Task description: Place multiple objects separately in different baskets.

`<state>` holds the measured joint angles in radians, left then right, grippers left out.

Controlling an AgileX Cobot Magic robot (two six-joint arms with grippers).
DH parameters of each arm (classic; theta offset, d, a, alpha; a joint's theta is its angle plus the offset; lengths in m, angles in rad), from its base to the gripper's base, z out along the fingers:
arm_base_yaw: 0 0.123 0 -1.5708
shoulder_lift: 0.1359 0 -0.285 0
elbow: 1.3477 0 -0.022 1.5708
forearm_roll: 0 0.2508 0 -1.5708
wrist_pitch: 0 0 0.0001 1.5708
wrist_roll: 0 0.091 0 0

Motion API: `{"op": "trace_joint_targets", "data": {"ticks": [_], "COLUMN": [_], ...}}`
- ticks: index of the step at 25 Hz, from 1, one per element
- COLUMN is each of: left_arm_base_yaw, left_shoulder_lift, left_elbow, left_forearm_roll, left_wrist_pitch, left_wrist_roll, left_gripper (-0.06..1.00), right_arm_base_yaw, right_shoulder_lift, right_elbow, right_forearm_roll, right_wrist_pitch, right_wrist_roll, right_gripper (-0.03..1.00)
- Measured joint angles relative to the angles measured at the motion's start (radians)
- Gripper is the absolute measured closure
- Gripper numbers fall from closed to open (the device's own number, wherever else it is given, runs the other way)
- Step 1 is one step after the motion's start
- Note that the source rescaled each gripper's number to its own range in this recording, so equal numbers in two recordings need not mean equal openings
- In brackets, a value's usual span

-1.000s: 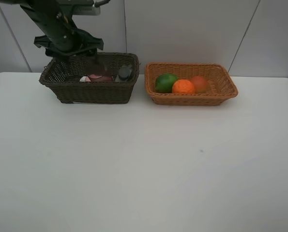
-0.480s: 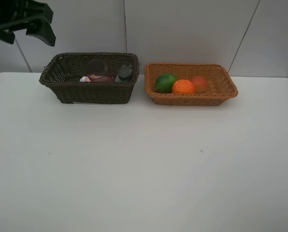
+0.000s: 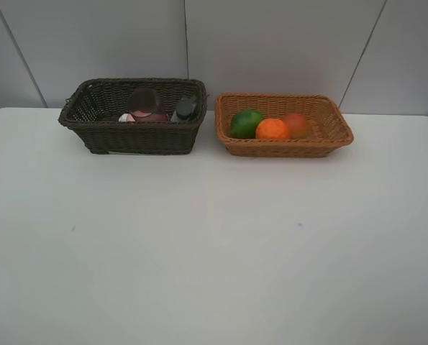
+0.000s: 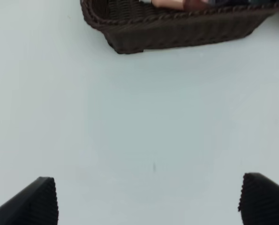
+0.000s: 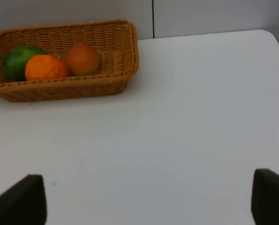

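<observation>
Exterior high: orange (image 3: pixel 272 129), pebbled, bright, round, in tan basket (image 3: pixel 329 134).

Black, ridge-textured end effector fingertips (image 4: pixel 33 201)

Two baskets side by side at the table's (image 3: pixel 214 251) back.
Left basket (image 3: pixel 134 136) holds bottles and cup (image 3: pixel 144 102); right basket (image 3: pixel 329 129) holds three fruits.

You've got a plain white table (image 3: pixel 214 251) with rounded back corners, pushed up against a pale grey panelled wall (image 3: pixel 271 43) with thin dark seams. Lighting's soft and even, shadows barely there.
</observation>
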<state>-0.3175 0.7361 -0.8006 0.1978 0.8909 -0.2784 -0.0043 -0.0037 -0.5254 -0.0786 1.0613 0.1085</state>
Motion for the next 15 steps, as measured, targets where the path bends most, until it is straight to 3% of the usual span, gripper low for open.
{"op": "trace_joint_targets", "data": {"ticks": [7,15], "left_arm_base_yaw": [0.0,0.0], "left_shoulder_lift": [-0.334,-0.456], "left_elbow": [0.122,0.131], "left_forearm_roll": [0.0,-0.014], "left_wrist_pitch": [0.078,0.148], "left_wrist_roll": [0.11,0.113], "left_gripper": [-0.05,-0.05], "right_arm_base_yaw": [0.0,0.0], "right_shoulder_lift": [0.0,0.0], "right_elbow": [0.0,0.0], "right_forearm_roll": [0.0,0.0], "right_wrist_pitch": [0.0,0.0], "right_wrist_roll": [0.0,0.0], "right_gripper": [0.04,0.04]}}
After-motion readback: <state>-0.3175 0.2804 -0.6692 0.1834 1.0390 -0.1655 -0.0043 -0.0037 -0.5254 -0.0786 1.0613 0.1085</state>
